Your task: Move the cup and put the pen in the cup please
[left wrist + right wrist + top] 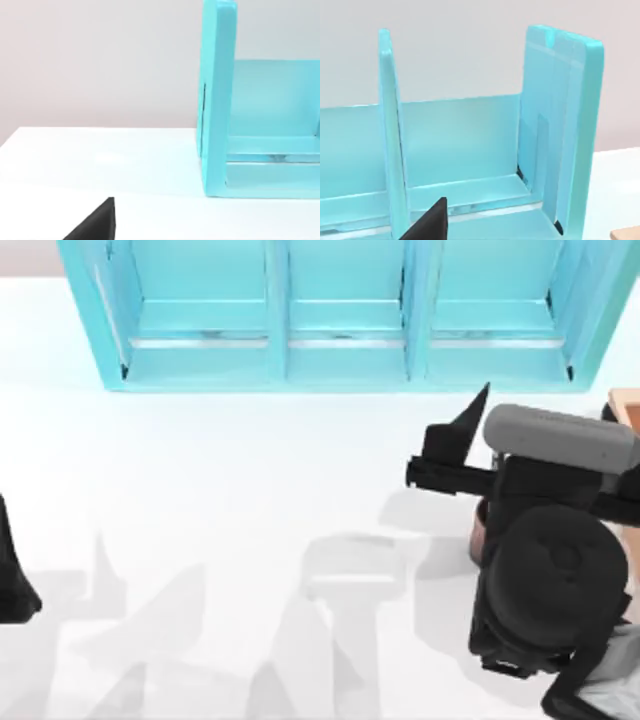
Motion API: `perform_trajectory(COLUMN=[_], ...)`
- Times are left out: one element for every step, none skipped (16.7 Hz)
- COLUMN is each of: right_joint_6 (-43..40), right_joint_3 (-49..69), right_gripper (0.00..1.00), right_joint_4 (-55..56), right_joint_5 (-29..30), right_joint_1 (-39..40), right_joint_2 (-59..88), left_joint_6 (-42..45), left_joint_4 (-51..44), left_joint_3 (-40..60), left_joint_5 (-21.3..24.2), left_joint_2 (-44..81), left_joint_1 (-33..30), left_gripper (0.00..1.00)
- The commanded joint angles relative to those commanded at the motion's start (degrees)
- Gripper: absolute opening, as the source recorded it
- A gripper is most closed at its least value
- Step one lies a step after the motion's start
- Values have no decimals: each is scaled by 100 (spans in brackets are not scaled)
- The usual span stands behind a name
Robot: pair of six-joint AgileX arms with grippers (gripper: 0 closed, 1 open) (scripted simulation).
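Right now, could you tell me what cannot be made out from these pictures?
- The cup: top view, a reddish-brown sliver beside the right arm, which covers the rest.
- The pen: I cannot locate it.
- Right gripper: whether it is open or shut, and whether it holds anything.
- Left gripper: cut off by the top view's left edge.

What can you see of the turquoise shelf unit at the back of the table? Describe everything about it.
The turquoise shelf unit stands at the far edge of the white table. It looks like smooth painted board in one light blue-green colour. Upright dividers split it into open compartments side by side, each with a back panel and a floor with a pale strip along its front. Thick end panels close both sides. The visible compartments look empty. The right arm's fingers are near its front without touching.
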Motion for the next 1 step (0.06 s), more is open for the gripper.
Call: perform_trajectory(right_joint_6=[0], right_joint_3=[0], right_gripper=[100], right_joint_4=[0], right_joint_5=[0], right_joint_1=[0], right_joint_2=[0], left_joint_6=[0], left_joint_4=[0], left_joint_3=[0], left_joint_5=[0], left_joint_2=[0], left_joint_1=[0], left_gripper=[100])
